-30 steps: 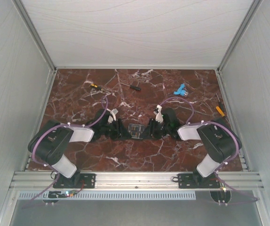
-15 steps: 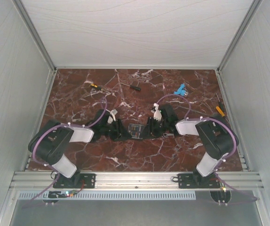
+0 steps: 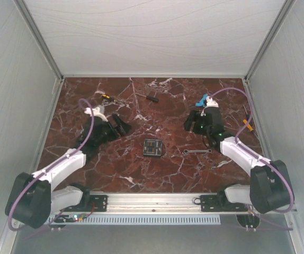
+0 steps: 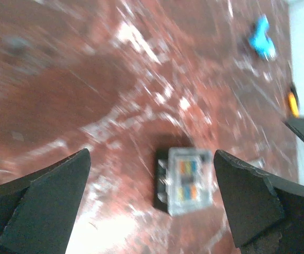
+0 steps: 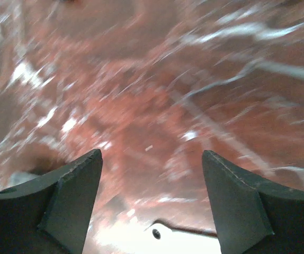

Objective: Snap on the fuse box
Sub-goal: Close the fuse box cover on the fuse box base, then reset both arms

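The left tool [image 4: 151, 159] stands wide open with nothing between its fingers, hanging over the tabletop [image 3: 168, 177] left of centre. The right tool [image 5: 151, 159] is likewise parted and empty, off to the right near a blue part [image 3: 202, 99]. Between them and well apart from both, the fuse box [image 3: 152, 147] lies flat on the tabletop, with a small wrench [image 3: 197, 151] near its right side. In the left wrist view a clear cover [image 4: 190, 180] sits over the box's coloured fuses and seems squared to the black base, though blur hides whether its edges are latched all round. The snapping looks done or nearly so. Any check press would go best with one tool shut and brought straight down on the cover's middle. The other should steady the base's side, so the box neither skates across the smooth marble nor tips and pops a corner loose.
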You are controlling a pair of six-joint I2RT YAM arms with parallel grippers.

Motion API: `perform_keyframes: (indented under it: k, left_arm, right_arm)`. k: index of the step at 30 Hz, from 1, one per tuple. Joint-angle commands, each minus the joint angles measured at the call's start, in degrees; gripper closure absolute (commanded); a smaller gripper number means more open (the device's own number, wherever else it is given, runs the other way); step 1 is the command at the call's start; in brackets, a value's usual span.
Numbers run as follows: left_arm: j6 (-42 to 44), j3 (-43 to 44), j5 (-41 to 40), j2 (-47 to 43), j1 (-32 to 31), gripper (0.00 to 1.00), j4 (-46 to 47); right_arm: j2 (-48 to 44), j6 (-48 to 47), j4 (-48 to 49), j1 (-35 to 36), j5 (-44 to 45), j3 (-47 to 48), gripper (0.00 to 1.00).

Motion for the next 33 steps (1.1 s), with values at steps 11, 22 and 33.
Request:
perform_keyframes:
  k: [11,22,33]
  left_arm:
    - [17.94,-9.00,-35.49,-3.40,15.43,0.01,21.21]
    - [30.92,-17.95,-17.15,10.27,20.95,0.01,57.50]
    - [33.73,-14.23,-2.69,22.74,24.54,0.00,63.29]
  right_arm:
    - [5.85,-22.02,45.20,-8.06,30.61,-17.40,0.17]
    - [15.66,-22.77,59.70,-17.61,6.72,-20.37,0.02]
    - [15.61,-22.84,59.76,-17.96,6.23,-20.39,0.02]
